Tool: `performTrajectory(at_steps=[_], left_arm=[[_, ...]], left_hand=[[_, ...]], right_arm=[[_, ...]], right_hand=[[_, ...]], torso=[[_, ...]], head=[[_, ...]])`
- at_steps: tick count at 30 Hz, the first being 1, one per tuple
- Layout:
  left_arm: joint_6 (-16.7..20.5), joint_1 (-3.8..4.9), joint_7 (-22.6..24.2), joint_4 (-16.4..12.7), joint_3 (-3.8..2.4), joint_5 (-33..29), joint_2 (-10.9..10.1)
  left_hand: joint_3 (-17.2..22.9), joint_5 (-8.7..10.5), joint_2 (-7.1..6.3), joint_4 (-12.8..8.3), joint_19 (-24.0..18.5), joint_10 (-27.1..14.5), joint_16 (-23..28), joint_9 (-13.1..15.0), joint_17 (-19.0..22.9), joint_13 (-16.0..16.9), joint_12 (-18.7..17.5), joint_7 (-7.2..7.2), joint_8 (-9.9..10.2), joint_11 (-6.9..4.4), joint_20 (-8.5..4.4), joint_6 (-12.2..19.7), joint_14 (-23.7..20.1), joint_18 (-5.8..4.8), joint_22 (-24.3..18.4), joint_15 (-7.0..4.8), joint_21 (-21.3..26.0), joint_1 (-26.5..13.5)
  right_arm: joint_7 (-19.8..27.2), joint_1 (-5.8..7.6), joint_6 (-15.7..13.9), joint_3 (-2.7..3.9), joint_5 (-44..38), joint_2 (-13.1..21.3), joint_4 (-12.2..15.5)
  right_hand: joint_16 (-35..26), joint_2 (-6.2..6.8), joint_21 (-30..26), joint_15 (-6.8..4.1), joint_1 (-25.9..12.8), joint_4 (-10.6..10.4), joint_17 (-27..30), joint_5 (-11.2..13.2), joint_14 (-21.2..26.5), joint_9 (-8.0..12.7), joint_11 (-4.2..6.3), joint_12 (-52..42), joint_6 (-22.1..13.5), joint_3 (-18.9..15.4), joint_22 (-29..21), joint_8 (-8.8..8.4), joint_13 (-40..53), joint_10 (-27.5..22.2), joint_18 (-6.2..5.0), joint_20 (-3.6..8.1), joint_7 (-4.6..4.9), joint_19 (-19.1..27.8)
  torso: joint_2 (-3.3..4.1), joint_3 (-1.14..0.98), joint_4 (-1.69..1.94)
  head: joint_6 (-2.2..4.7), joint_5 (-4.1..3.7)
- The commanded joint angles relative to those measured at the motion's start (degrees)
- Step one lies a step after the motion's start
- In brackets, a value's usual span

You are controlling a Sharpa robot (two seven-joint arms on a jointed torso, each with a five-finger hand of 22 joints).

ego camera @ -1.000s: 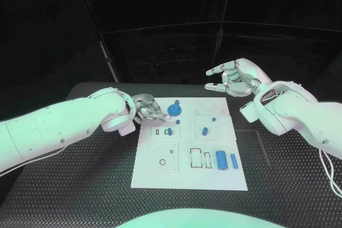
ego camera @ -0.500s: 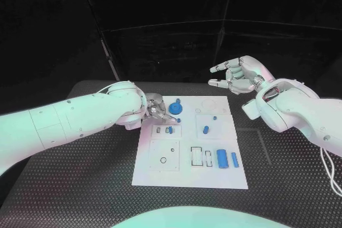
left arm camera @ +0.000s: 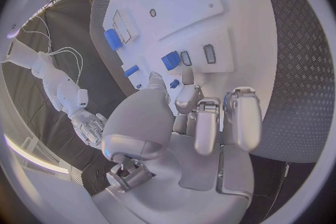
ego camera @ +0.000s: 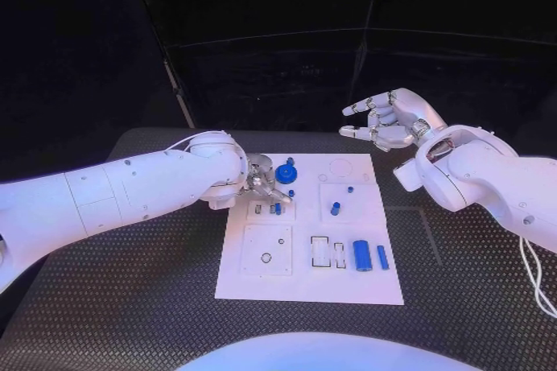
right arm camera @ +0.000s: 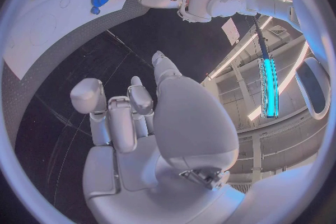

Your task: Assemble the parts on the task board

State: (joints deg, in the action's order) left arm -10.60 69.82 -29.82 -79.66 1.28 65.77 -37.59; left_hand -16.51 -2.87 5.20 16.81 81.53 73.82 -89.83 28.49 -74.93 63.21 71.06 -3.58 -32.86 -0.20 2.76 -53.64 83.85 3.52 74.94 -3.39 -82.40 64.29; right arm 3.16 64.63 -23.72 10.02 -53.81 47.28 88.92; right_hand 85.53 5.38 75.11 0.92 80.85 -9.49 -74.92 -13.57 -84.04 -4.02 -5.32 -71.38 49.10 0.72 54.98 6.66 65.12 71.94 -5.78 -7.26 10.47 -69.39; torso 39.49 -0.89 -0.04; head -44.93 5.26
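The task board [ego camera: 304,284] lies flat in the middle of the counter [ego camera: 139,307], its long axis running from near to far. Blue parts are scattered over it: a round gear-like part [ego camera: 286,175] at the far left, small pieces [ego camera: 276,209] in the left-hand slots just nearer than that, a short peg [ego camera: 334,209] toward the centre, and a thick cylinder [ego camera: 361,255] with a slim bar [ego camera: 382,257] lying side by side at the near right, both lengthwise along the board.

The left hand [ego camera: 262,186] hangs low over the board's far left corner, fingers curled and holding nothing that can be seen. In the left wrist view its fingertips [left arm camera: 187,75] sit just beside a small blue block [left arm camera: 171,60], which lies straight ahead of them. So the left hand is much the nearer one.

The right hand [ego camera: 389,123] is raised well beyond the board's far right edge, fingers spread and empty.
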Motion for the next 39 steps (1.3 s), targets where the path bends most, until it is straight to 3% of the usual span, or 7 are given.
performTrajectory(at_steps=[1, 23, 30, 39], left_arm=[[-2.75, 0.15, -0.67, 0.04, 0.04, 0.67, 0.31], [-3.68, 0.17, -0.70, -0.18, 0.11, 0.01, 0.97], [-3.81, 0.17, -0.64, 0.05, 0.11, -0.13, 1.28], [-4.26, 0.17, -0.36, 0.24, 0.11, -2.25, 1.66]], left_hand=[[-0.36, 0.17, 0.35, -0.18, 0.26, 0.20, -0.17, 0.16, -15.07, -0.10, -0.05, -0.02, -0.41, -0.19, -0.12, 0.34, 6.15, -0.41, 0.20, -0.40, -0.24, -0.36], [-0.03, 0.15, 1.52, -0.63, 0.11, -0.06, -0.17, 1.35, -15.07, -0.38, -0.30, -0.01, -1.01, -0.21, -0.16, 0.98, 6.15, -0.40, 0.23, -0.41, -0.19, 3.12], [1.84, 0.13, 3.07, -1.61, -0.10, -0.56, -0.17, 2.03, -15.07, -1.16, -0.97, -0.02, -1.22, -0.21, -0.14, 1.43, 6.15, -0.34, 0.06, -0.40, -0.04, 6.91], [5.70, 0.11, 4.27, -4.34, -0.88, -1.66, -0.17, 2.69, -15.07, -2.75, -2.41, 0.02, -1.16, -0.26, -0.16, 2.22, 6.15, -0.10, -0.98, -0.42, 0.62, 12.89]], right_arm=[[-0.28, 0.14, -0.20, 0.06, 0.28, -0.17, -0.11], [-0.91, 0.13, 0.49, 0.06, 0.28, -0.82, -1.22], [-1.24, 0.13, 0.79, 0.06, 0.04, -0.69, -1.06], [-0.95, 0.13, 2.09, 0.06, -0.03, -0.99, -1.44]], right_hand=[[-0.37, 0.04, -0.33, -0.03, 0.56, 0.35, -3.21, -0.27, -3.16, 0.04, 0.07, 0.28, 0.24, -0.04, -0.12, 0.25, -0.05, -0.31, -1.05, 0.09, -0.21, 0.50], [-0.46, -0.26, -0.46, -0.08, 0.70, 0.46, -3.11, -0.60, -3.13, 0.04, 0.13, 0.26, 0.30, -0.04, -0.33, 0.39, -0.06, -0.22, -1.08, 0.14, -0.26, 0.59], [-0.53, -0.51, -0.53, -0.12, 0.88, 0.59, -3.01, -0.79, -3.12, 0.04, 0.17, 0.34, 0.31, 0.02, -0.45, 0.47, -0.19, -0.25, -1.10, 0.17, -0.29, 0.63], [-0.55, -0.58, -0.57, -0.13, 0.95, 0.65, -2.98, -0.87, -3.11, 0.04, 0.18, 0.33, 0.31, 0.04, -0.51, 0.49, -0.19, -0.23, -1.11, 0.19, -0.29, 0.66]], torso=[[-0.01, 0.03, 0.01], [0.02, 0.02, 0.03], [0.00, 0.01, -0.10], [-0.03, 0.00, 0.04]], head=[[-0.16, 0.02], [-0.32, 0.08], [-0.44, 0.13], [-0.52, 0.04]])
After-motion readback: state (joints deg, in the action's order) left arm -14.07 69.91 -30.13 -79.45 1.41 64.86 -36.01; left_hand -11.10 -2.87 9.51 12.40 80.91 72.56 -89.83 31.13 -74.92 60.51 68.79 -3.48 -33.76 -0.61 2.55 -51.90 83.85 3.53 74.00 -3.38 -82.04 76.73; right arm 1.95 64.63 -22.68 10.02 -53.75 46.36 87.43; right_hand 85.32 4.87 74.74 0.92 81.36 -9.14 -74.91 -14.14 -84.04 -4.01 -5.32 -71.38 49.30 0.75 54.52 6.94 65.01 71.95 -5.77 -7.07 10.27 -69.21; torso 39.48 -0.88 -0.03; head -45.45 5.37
